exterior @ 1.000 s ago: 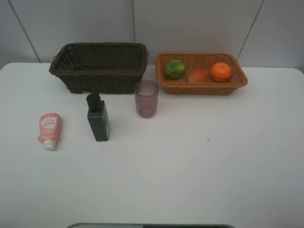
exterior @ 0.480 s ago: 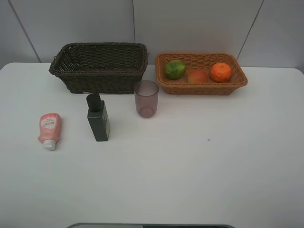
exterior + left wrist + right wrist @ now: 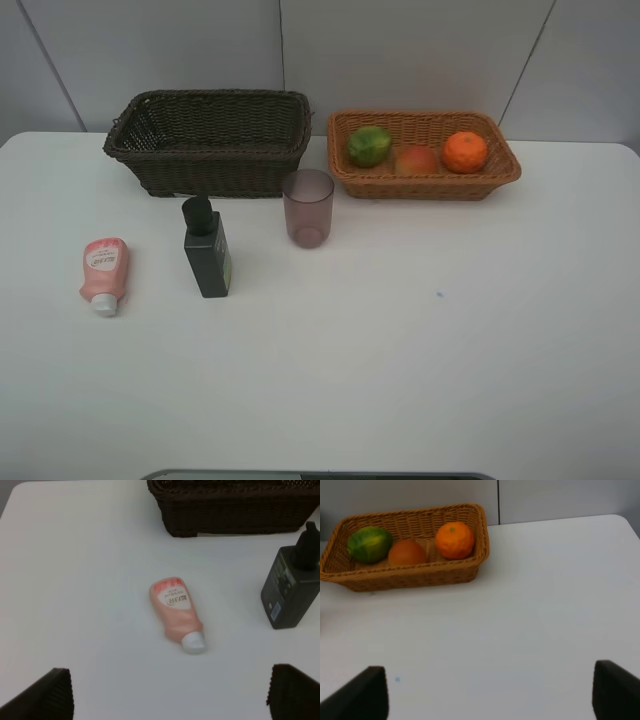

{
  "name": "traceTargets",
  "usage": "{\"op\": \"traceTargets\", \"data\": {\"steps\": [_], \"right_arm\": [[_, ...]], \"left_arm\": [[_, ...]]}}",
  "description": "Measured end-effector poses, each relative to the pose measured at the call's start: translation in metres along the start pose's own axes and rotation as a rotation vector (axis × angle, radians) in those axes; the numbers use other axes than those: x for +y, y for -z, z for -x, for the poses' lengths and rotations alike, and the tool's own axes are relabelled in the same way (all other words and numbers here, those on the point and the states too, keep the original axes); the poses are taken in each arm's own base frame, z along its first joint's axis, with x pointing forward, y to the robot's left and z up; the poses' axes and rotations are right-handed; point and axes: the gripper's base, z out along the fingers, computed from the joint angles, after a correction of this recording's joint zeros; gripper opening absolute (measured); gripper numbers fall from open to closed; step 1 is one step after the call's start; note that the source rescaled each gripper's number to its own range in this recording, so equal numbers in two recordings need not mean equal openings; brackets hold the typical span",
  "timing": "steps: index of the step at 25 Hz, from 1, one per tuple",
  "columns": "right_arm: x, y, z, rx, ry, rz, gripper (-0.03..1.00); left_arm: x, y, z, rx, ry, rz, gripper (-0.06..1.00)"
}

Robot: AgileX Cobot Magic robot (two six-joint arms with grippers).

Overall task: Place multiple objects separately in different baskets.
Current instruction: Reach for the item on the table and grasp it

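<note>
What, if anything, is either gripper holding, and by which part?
Nothing. The left gripper and right gripper both stand open and empty; the pink tube lies free, touched by neither.

The deeper woven basket (image 3: pixel 210 175) is dark brown, the shallower basket (image 3: pixel 430 187) orange-tan wicker. The orange (image 3: pixel 465 151) is bright orange, the peach (image 3: pixel 416 160) red-yellow, the round fruit (image 3: pixel 369 146) mottled green. The tube (image 3: pixel 104 272) is pink with a white cap, the pump bottle (image 3: pixel 207 255) dark green with a black top, the cup (image 3: pixel 307 207) translucent purple, the bench (image 3: pixel 400 350) white.
</note>
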Motion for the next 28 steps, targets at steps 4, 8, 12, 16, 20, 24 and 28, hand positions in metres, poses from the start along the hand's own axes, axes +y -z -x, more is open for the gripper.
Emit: {"op": "traceTargets", "data": {"steps": [4,8,12,16,20,24,28], "right_arm": [[0.000,0.000,0.000,0.000,0.000,0.000,0.71],[0.000,0.000,0.000,0.000,0.000,0.000,0.71],[0.000,0.000,0.000,0.000,0.000,0.000,0.71],[0.000,0.000,0.000,-0.001,0.000,0.000,0.71],[0.000,0.000,0.000,-0.002,0.000,0.000,0.71],[0.000,0.000,0.000,-0.002,0.000,0.000,0.71],[0.000,0.000,0.000,-0.002,0.000,0.000,0.71]], "left_arm": [[0.000,-0.016,0.031,0.071,-0.033,0.008,1.00],[0.002,-0.044,0.063,0.193,-0.069,0.031,1.00],[0.002,-0.081,0.091,0.338,-0.093,0.034,1.00],[-0.001,-0.127,0.107,0.499,-0.069,0.025,1.00],[-0.002,-0.176,0.108,0.661,-0.036,0.034,1.00],[-0.004,-0.220,0.103,0.713,0.031,0.055,1.00],[-0.007,-0.258,0.091,0.728,0.105,0.073,1.00]]}}
